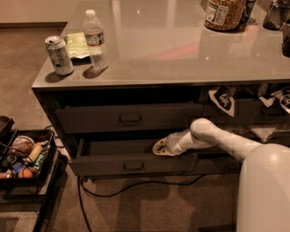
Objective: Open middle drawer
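The middle drawer [99, 164] stands partly pulled out, its grey box showing. The gripper [161, 147] sits inside it, just behind the front, perhaps hooked on the top edge; whether it grips anything cannot be told. The pull seems in hand; the next move calls for drawing straight outward.

Middle drawer [104, 164] pulled out from cabinet, grey box open on top, handle [133, 165] centred on front. End effector [162, 147] inside drawer opening, just behind front's upper edge, right of handle. White arm [213, 136] enters from right. Drawer above [90, 118] sits further back. On worktop [181, 54]: can [59, 55], water bottle [96, 41], green packet [78, 44] near left edge; jar [222, 13] at back. Cable [136, 185] on floor below.
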Action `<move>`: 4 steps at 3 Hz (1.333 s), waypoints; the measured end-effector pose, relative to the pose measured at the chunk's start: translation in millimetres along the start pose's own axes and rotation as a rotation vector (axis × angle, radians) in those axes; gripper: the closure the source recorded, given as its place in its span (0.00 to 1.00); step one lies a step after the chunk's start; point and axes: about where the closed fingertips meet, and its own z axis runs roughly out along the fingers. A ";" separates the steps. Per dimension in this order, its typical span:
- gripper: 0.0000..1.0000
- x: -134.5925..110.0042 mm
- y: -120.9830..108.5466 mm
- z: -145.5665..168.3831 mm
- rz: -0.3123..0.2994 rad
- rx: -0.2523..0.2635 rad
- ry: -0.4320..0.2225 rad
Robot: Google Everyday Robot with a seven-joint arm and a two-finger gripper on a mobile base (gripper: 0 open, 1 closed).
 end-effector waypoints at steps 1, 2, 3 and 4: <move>1.00 -10.5 18.9 6.2 0.001 -0.064 -0.034; 1.00 -14.1 38.7 10.9 0.034 -0.162 -0.048; 1.00 -16.3 54.2 7.5 0.081 -0.232 -0.057; 1.00 -22.7 78.5 -6.1 0.149 -0.318 -0.061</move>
